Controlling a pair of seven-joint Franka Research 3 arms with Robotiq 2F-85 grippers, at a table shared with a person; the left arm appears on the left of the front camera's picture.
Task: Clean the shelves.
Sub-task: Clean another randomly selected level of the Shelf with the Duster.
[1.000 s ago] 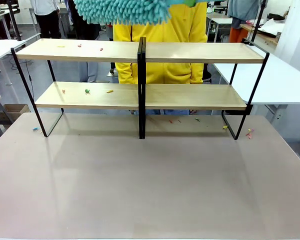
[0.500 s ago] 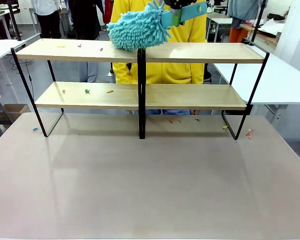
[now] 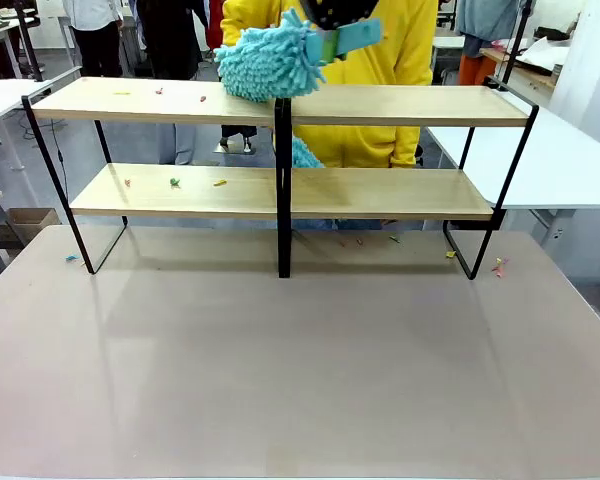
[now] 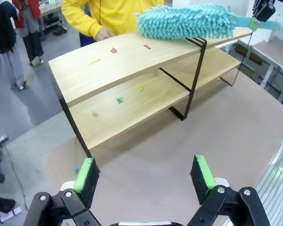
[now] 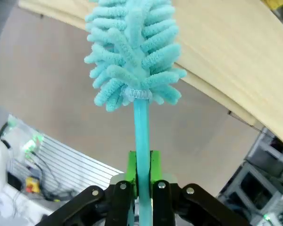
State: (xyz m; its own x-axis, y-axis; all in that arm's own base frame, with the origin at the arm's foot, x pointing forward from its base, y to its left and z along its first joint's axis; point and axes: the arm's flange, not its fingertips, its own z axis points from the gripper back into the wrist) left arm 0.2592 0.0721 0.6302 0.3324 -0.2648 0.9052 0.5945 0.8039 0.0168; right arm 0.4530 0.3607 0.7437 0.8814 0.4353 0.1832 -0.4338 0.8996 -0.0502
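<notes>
Nearest the lens: left gripper (image 4: 145, 172), jaws spread wide and empty, poised over the bare worktop (image 4: 179, 141). Beyond it, on the worktop's far half, the shelves (image 4: 127, 70): two tiers of light boards on a black frame, small coloured scraps (image 4: 119, 100) strewn over the left-hand boards, more loose on the worktop by the frame's feet. On the upper tier, at the centre post (image 3: 283, 170), a fluffy teal duster (image 3: 265, 60), head apparently down on the board. Right gripper (image 5: 142, 165) reaching in from above, jaws clamped tight on the duster's thin handle. Behind the shelves, a person (image 3: 400, 50) in yellow, one hand (image 4: 104, 34) at the top board's far edge.

Risks from here, as a judgement: a quick sweep likely to flick scraps onto the worktop or floor rather than gather them; head apt to snag on the post when crossing between boards; slim handle liable to twist in the grip under side load; hand close enough to be brushed by a sweep along the left board.

Hard to read: right gripper cropped by the front view's top edge; a teal tuft (image 3: 305, 155) under the top board beside the post, part of the duster or not impossible to tell; scraps too small to identify.
</notes>
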